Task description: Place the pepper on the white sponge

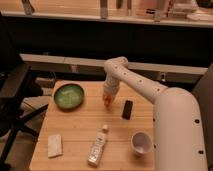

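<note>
**Mia:** What is the big white thing right up close?

**Ben:** That is the robot's arm. It fills the picture at 4 o'clock and reaches over the table toward the middle.

**Mia:** Where is the pepper?

**Ben:** Near the middle of the table, a bit toward 12 o'clock. It is small and orange-red. It sits at the tip of the gripper, which points down over the wood.

**Mia:** Is the gripper holding it?

**Ben:** It looks that way. The fingers are pinching the pepper.

**Mia:** What is around the pepper?

**Ben:** A small black thing lies just beside it at 3 o'clock. A green bowl sits at 9 o'clock. A pale bottle with a white cap lies on its side at 6 o'clock. A white cup stands between 4 and 5 o'clock.

**Mia:** And the white sponge?

**Ben:** It lies flat at 8 o'clock from the pepper, well apart from it, near the table's corner. Nothing is on it.

**Mia:** What is off the table?

**Ben:** A black chair at 9 o'clock.
</note>
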